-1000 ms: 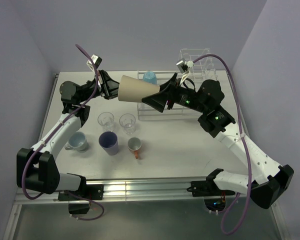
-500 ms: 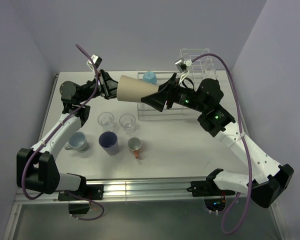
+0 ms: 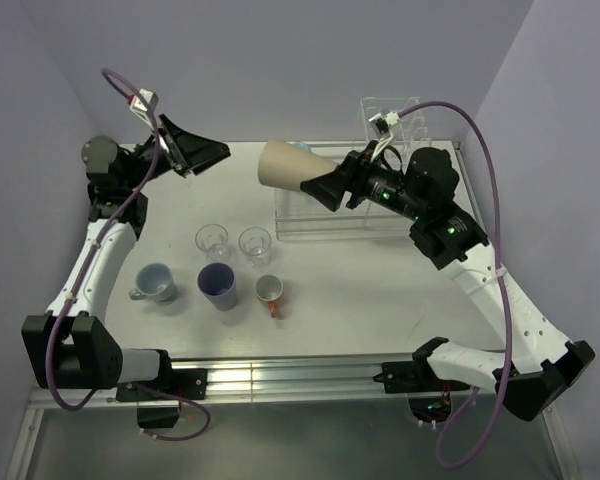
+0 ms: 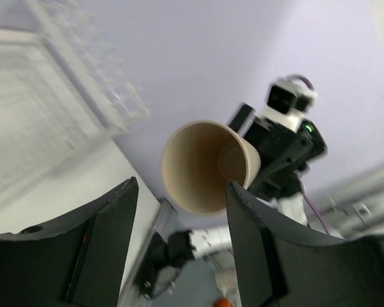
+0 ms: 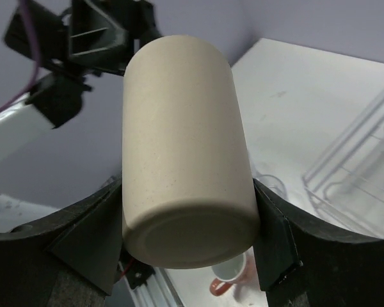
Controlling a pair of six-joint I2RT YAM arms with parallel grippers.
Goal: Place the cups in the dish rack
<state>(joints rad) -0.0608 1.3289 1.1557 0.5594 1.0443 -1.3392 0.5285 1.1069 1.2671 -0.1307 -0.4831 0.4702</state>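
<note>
Seen from the overhead camera, the tan cup (image 3: 283, 165) is held lying on its side in the air, gripped at its base end by the right pincer (image 3: 320, 186), with its mouth turned toward 9 o'clock. It hangs over the 9 o'clock end of the dish rack (image 3: 330, 226), which stands at the far side of the bench (image 3: 380, 290), toward 1 o'clock. The left pincer (image 3: 195, 155) is raised at about 10 o'clock, open and empty, well apart from the cup. On the bench, two clear glasses (image 3: 212, 240) stand side by side near the middle. Nearer the arm bases, a row is formed by the grey-blue mug (image 3: 157, 283), the purple cup (image 3: 217, 285) and the orange-handled mug (image 3: 269, 291).

From the left wrist camera, both dark fingers (image 4: 102, 249) are seen spread wide with nothing between them. Beyond them the open mouth of the tan cup is faced, with the right arm behind it. The rack is blurred at 10 o'clock.

From the right wrist camera, the tan cup is clamped between the two fingers (image 5: 83, 236), its flat base turned to the lens. The orange-handled mug is partly seen below it at 6 o'clock, and the bars of the rack lie at 3 o'clock.
</note>
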